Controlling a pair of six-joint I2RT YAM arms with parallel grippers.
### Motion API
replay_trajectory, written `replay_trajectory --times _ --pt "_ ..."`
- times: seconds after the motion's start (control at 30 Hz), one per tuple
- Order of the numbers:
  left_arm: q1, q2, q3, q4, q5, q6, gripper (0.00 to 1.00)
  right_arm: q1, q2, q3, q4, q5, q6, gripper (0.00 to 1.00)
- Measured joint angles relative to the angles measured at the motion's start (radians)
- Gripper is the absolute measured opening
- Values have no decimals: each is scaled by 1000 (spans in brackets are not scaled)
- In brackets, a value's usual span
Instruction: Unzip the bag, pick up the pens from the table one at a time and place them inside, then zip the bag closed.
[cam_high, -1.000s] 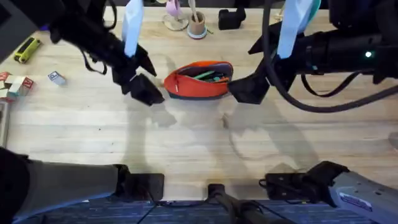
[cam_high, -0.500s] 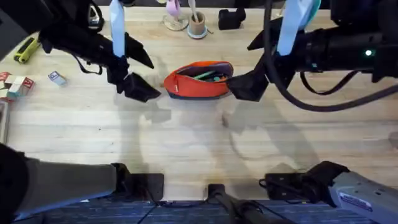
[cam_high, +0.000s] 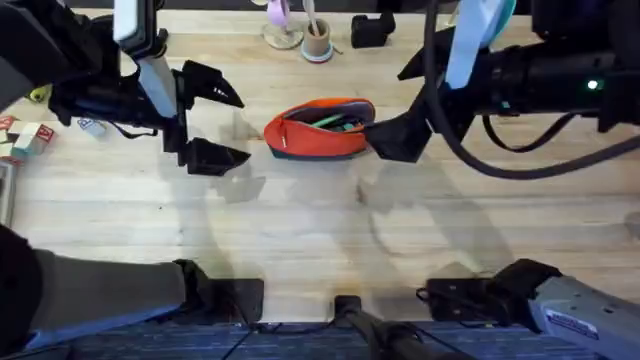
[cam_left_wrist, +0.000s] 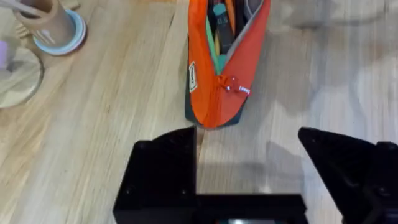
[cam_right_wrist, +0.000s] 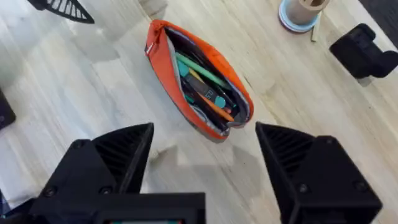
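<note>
The orange-red pencil pouch (cam_high: 320, 128) lay on the light-wood tabletop (cam_high: 320, 230) between the two arms, its zipper open along the top. In the right wrist view the pouch (cam_right_wrist: 198, 81) gaped wide, with a light green pen (cam_right_wrist: 199, 70) and a dark pen with an orange tip (cam_right_wrist: 208, 99) lying inside among other slim things; one bore small pale lettering, too small to read. In the left wrist view a small white fabric tag (cam_left_wrist: 193, 76) was sewn on the pouch's side and a tiny white tab with red print (cam_left_wrist: 243, 91) hung beside the round red zipper pull (cam_left_wrist: 231, 83) at the near end; neither could be read.

The left pincer (cam_high: 205, 125) hung to the left of the pouch, near but apart from it, its black fingers spread wide and holding nothing. In its own wrist view the pouch's closed end (cam_left_wrist: 214, 115) stood just beyond the gap between the fingers. The right pincer (cam_high: 398, 140) sat just beside the pouch's right end, also spread wide and empty; whether a finger touched the fabric could not be told.

Behind the pouch stood a round wooden cup (cam_high: 317, 40) of pale sticks on a blue coaster, and a yellow-and-black tool (cam_high: 38, 94) lay at the far left
</note>
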Motion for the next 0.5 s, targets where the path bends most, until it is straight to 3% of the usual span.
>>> replay_trajectory --times 0.27,0.5 --pt "0 0 -5 3 11 20 996 8 9 0 4 -27 2 997" --pt "0 0 -5 3 11 20 995 87 62 0 12 -61 26 997"
